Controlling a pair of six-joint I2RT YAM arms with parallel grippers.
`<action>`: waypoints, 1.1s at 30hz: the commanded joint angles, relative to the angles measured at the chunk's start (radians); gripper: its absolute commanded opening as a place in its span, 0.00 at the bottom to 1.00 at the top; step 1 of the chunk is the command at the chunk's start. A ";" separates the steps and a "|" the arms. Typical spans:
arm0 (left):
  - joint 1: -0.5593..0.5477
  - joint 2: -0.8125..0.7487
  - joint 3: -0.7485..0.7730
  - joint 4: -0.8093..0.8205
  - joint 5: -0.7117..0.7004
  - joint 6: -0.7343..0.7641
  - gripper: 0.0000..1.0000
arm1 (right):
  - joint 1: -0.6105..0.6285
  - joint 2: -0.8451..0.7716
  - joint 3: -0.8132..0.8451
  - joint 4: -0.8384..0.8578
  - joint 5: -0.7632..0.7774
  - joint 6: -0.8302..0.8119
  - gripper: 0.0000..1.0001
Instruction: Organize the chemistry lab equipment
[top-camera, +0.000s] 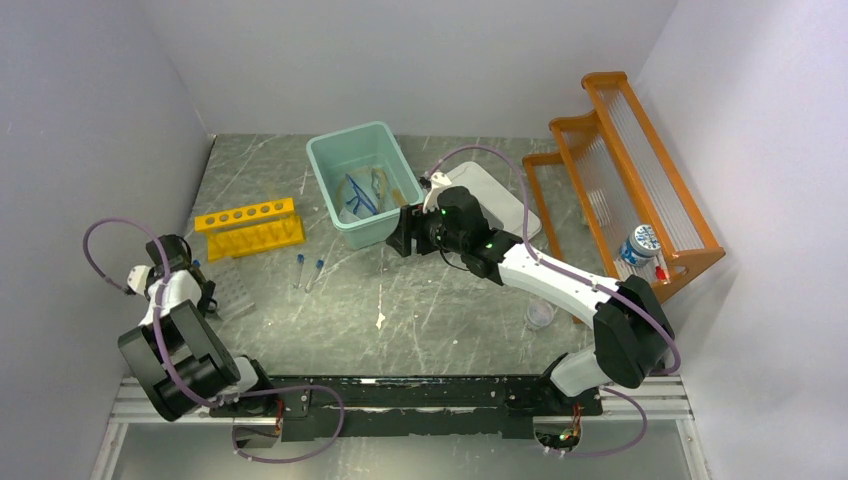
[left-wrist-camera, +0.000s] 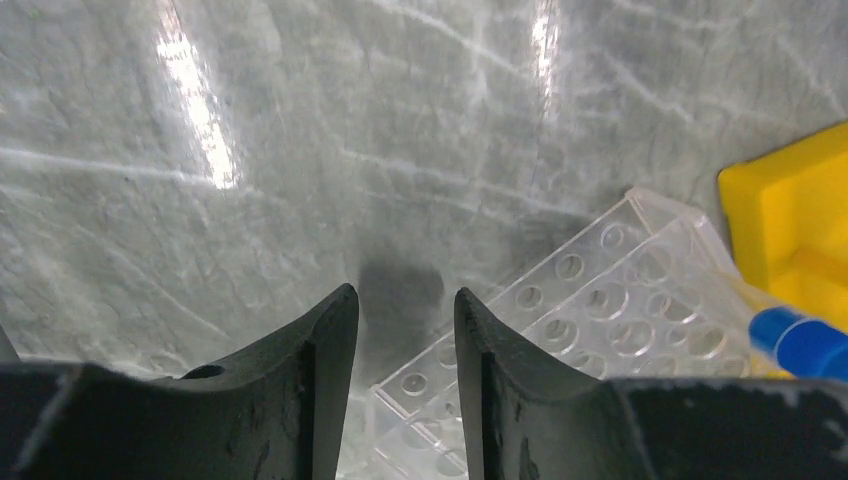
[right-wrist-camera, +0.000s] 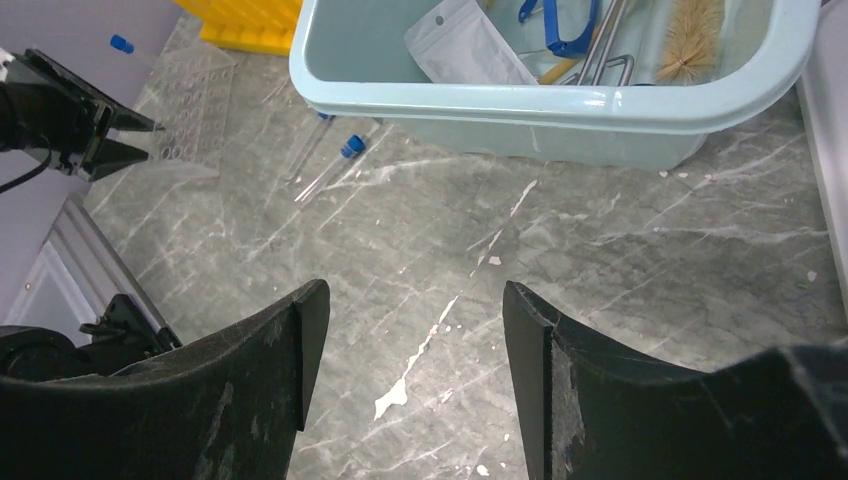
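With right end effector (right-wrist-camera: 412, 300) part open, empty, beside light blue plastic bin (right-wrist-camera: 600, 135), reach to clear blue-capped test tubes (right-wrist-camera: 348, 151) lying flat on grey stone worktop (right-wrist-camera: 620, 260); pinch one gently.

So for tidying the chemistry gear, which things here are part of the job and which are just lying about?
Job: yellow tube rack, blue-capped test tubes, clear well tray, clear cup, plus blue safety glasses and brush in the light blue bin.
Lying about: orange shelf, white tray beside the bin.
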 joint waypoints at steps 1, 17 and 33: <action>-0.014 -0.068 -0.053 0.011 0.088 -0.015 0.44 | -0.002 -0.008 -0.014 0.009 -0.003 -0.006 0.68; -0.083 -0.244 -0.213 0.146 0.336 -0.084 0.45 | -0.002 0.011 -0.019 0.017 -0.017 0.007 0.67; -0.166 -0.217 -0.191 0.217 0.408 -0.073 0.48 | -0.003 0.045 -0.017 0.023 -0.019 0.014 0.67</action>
